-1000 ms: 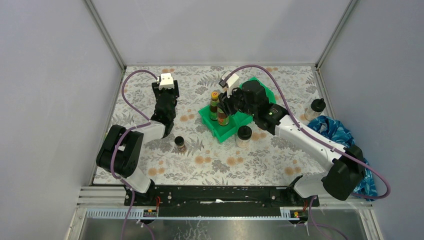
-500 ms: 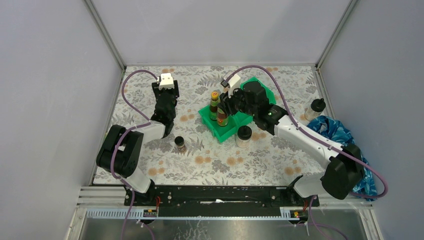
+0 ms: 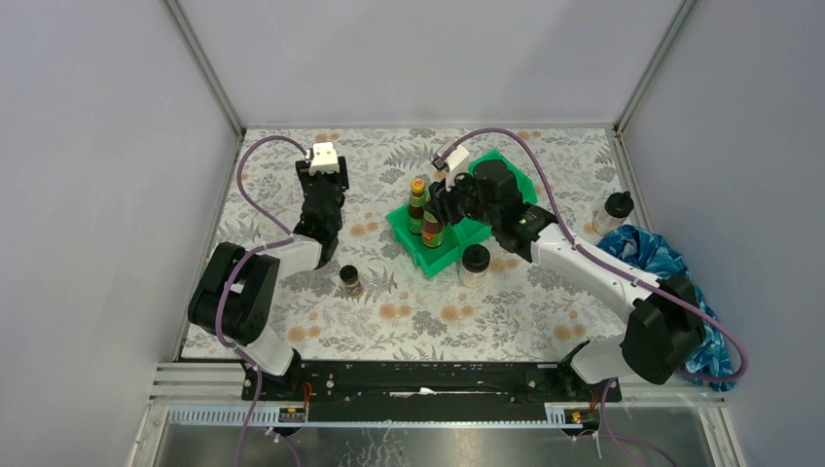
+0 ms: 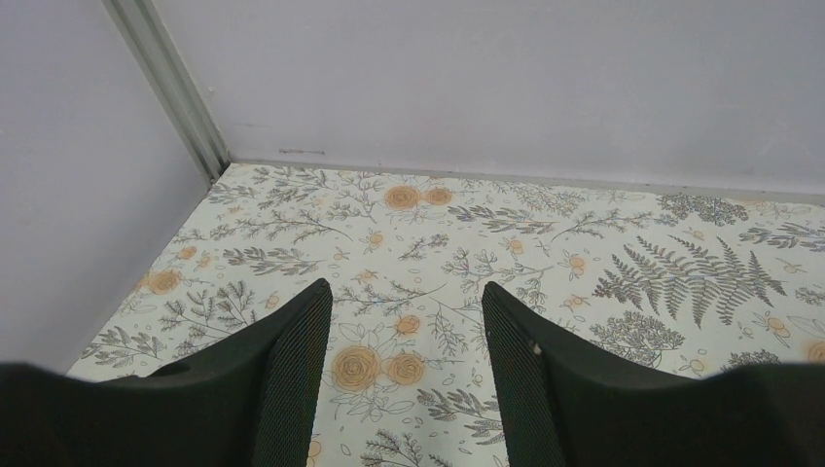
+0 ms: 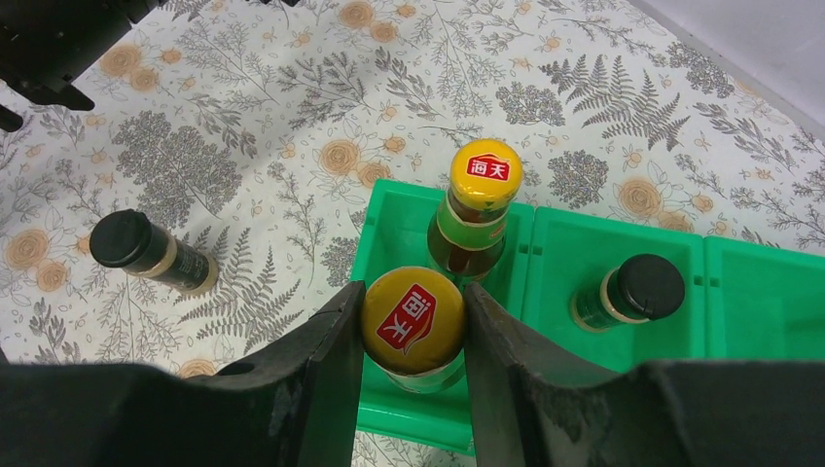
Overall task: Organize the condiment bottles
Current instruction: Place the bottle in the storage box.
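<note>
- Table (image 3: pixel 418 321), under its flowered cloth, carries the same layout as a second ago; nothing on it has shifted.
- Right arm: only its lower part near the base has swung slightly inward. Up at the bin the wrist has barely moved, so I judge the carry over and the placing all but done.
- Left arm has not stirred. The left gripper (image 4: pixel 404 321) hangs near the far-left corner, its fingers partly apart with nothing between them.
- Green bin (image 5: pixel 623 243) sits mid-table, divided into compartments.
- Right gripper (image 5: pixel 413 292) is clamped on the neck of a yellow-capped bottle (image 5: pixel 413 321) standing upright in the bin's end compartment. Whether its base rests on the floor cannot be told.
- Second yellow-capped bottle (image 5: pixel 484 175) stands just behind it in the same compartment, close but not clearly touching.
- Clear jars remain outside: one (image 3: pixel 475 263) just beside the bin's near wall, the other (image 3: pixel 616 209) far right by a blue bag (image 3: pixel 662 258).
- Black-capped jar (image 5: pixel 637 289) stands in the next compartment; its twin (image 5: pixel 146 251) waits on the cloth, well apart from the bin.
- With three bottles in the bin and three out, letting go looks like the next step.
</note>
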You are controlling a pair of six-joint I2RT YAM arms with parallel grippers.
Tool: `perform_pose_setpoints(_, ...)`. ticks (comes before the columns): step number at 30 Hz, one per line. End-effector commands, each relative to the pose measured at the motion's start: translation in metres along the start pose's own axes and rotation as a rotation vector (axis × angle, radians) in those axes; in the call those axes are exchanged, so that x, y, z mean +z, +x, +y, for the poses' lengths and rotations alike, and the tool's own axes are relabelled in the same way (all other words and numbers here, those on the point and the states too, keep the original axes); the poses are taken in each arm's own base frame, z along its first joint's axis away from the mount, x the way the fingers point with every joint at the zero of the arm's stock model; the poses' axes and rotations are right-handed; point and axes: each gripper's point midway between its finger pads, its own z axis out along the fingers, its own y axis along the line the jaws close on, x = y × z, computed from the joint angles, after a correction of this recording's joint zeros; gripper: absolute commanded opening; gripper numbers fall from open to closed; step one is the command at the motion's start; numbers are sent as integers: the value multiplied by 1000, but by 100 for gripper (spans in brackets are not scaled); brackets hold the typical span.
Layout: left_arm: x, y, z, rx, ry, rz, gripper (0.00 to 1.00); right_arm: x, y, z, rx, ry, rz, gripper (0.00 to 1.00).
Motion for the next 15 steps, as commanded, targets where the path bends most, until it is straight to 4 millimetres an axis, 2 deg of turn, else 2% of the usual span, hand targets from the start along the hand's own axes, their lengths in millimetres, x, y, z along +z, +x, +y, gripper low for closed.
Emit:
perform_pose_setpoints(1,2,-11,3,-35,-29,-60,64,-2,-56,-4,-22,-8,-204,0)
perform_pose_setpoints(15,3,-9,2,-30,-29,-57,64,6,-41,-9,-3,-15,-182,0)
